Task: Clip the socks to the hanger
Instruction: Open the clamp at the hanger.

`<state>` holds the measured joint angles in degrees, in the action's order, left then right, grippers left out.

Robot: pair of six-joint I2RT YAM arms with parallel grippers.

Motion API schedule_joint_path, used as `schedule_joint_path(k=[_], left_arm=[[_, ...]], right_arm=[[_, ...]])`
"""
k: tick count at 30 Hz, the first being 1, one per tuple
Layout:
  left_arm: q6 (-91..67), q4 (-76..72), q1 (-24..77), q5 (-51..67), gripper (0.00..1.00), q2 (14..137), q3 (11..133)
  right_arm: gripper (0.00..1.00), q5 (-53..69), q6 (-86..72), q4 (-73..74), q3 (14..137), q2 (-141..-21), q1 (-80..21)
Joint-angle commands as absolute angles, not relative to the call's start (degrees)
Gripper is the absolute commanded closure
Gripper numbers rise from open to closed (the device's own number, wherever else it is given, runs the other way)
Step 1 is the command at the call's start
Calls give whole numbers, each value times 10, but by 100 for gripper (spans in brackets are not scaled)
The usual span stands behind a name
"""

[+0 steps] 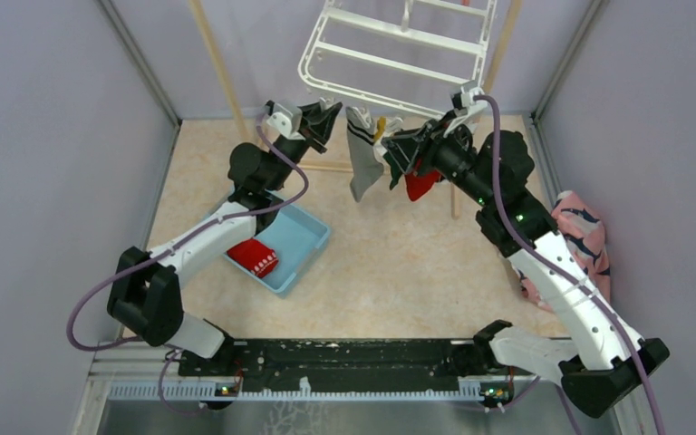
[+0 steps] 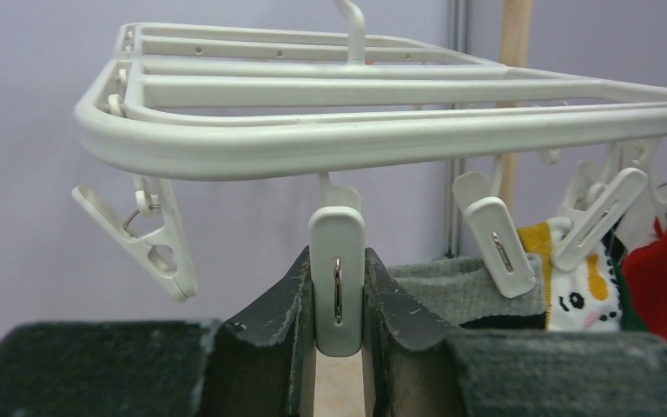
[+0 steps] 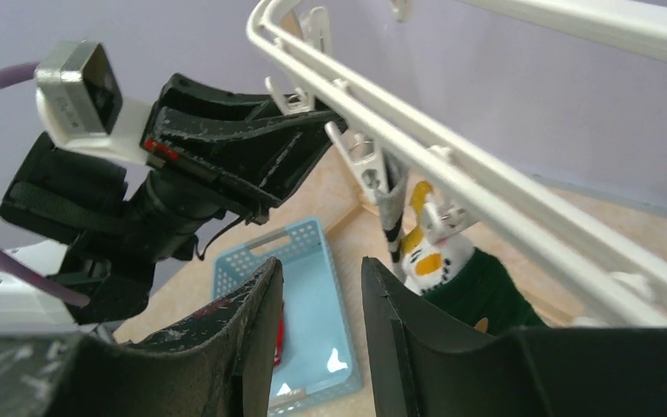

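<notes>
The white hanger (image 1: 399, 45) hangs over the back of the table. My left gripper (image 2: 337, 256) is shut on one of its dangling clips (image 2: 337, 287), with a finger pressed on each side. Next to that clip hang a grey sock (image 2: 465, 291), a white-and-yellow sock with green (image 2: 573, 295) and a red sock (image 2: 664, 287). My right gripper (image 3: 320, 265) stands open just below the hanger's edge (image 3: 452, 148), near the green sock (image 3: 478, 291), with nothing between its fingers. Another red sock (image 1: 254, 256) lies in the blue basket.
A light blue basket (image 1: 304, 237) sits on the table's left half under the left arm. A pink cloth with dark prints (image 1: 584, 236) lies at the right wall. Wooden poles of a rack (image 1: 220, 68) stand at the back.
</notes>
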<state>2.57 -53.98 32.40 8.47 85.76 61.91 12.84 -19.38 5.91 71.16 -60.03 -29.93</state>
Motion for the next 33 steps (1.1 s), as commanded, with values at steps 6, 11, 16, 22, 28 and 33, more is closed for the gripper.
schedule_joint_path(k=[6, 11, 16, 22, 28, 33], left_arm=[[-30, -438, 326, 145, 100, 793, 615], [-49, -388, 328, 166, 100, 776, 624], [-86, -324, 328, 196, 100, 775, 648], [-130, -273, 328, 238, 100, 772, 670], [-143, -251, 328, 256, 100, 757, 670], [-155, -257, 328, 265, 100, 741, 654]], right_arm=[[61, 119, -173, 65, 812, -610, -384], [60, 82, -150, 84, 852, -664, -433], [48, 43, -134, 91, 878, -705, -445], [28, -16, -103, 102, 905, -732, -450], [27, -31, -106, 90, 908, -742, -450], [33, -63, -133, 65, 908, -743, -450]])
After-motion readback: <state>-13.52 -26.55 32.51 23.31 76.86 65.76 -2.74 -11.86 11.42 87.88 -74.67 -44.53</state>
